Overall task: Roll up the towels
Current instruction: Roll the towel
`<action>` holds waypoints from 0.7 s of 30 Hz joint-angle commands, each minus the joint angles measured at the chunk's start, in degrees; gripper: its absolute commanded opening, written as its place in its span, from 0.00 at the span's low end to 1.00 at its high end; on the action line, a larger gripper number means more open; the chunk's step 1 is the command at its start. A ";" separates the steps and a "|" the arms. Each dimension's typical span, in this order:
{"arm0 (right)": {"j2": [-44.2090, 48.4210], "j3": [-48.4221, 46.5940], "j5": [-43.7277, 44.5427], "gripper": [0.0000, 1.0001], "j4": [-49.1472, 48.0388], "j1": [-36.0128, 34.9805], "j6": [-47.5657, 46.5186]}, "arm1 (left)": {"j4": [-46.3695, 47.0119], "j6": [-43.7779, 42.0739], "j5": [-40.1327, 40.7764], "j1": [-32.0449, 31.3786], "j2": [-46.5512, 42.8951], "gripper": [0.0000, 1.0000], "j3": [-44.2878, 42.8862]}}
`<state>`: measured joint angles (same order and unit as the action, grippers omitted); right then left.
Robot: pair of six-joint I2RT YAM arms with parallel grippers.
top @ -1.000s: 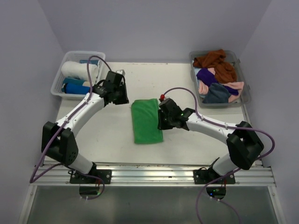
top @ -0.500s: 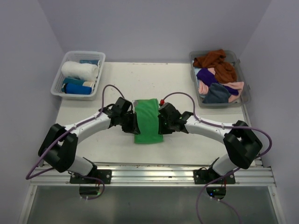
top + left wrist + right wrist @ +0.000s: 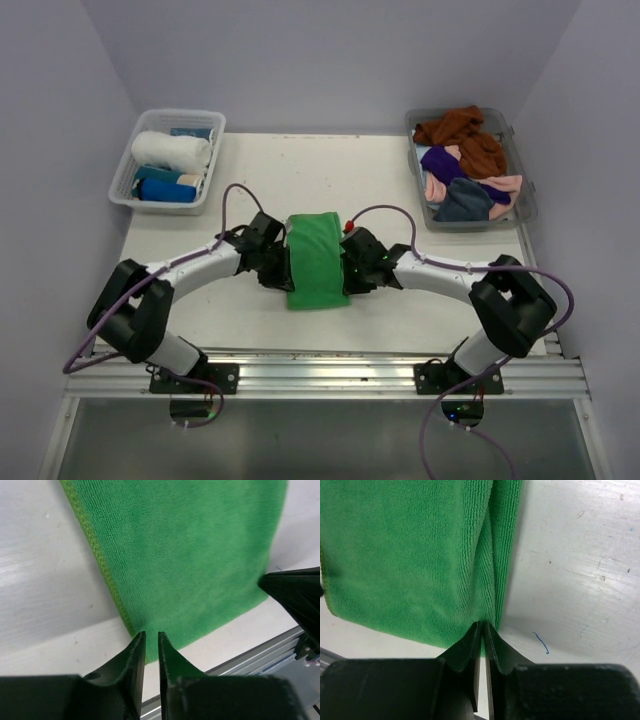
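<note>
On the white table (image 3: 300, 170), between the 2 arms: a bright green terry-cloth hand towel (image 3: 318, 258), folded into a long strip, lying lengthwise away from the arm bases, its near end close to the table's front edge.

Left gripper (image 3: 284, 266) low at the strip's left long edge. In the left wrist view, left gripper (image 3: 148, 636) closed down to a narrow slit, the 2 black fingertips just over the stitched hem of the green towel (image 3: 190, 555), close to a corner of the cloth. Cloth there flat and unwrinkled.

Right gripper (image 3: 347, 272) low at the right long edge, directly opposite the left one. In the right wrist view, right gripper (image 3: 482, 626) with jaws all but touching, nipping the doubled edge of the green towel (image 3: 410, 555). Cloth drawn up toward the tips in a raised ridge.

At the far left corner, a white slotted plastic basket (image 3: 122, 195) holding a white rolled towel (image 3: 172, 150) and, nearer the arms, a blue rolled towel (image 3: 160, 190).

At the far right, a clear plastic tub (image 3: 528, 205) heaped with loose crumpled cloths: rust-brown towel (image 3: 462, 130), purple towel (image 3: 442, 162), pink towel (image 3: 436, 190), slate grey towel (image 3: 464, 206). Both containers well apart from the grippers.
</note>
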<state>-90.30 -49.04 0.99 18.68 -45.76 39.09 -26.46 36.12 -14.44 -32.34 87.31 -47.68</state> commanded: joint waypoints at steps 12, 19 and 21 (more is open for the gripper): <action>8.30 5.97 -4.33 0.48 -0.75 -0.21 2.04 | 4.31 6.33 -1.83 -1.41 -9.70 0.44 9.27; 7.95 7.03 -6.00 0.45 -1.71 -0.38 1.43 | 6.59 7.21 -1.65 -2.11 -8.56 0.45 11.56; 7.34 7.11 -6.27 0.42 -2.33 -0.47 1.25 | 7.03 6.86 -1.30 -2.29 -7.60 0.45 11.65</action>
<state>-83.44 -42.02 -3.84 18.52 -45.84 40.45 -23.05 42.24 -15.18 -33.98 78.76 -36.67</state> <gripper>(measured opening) 0.429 0.447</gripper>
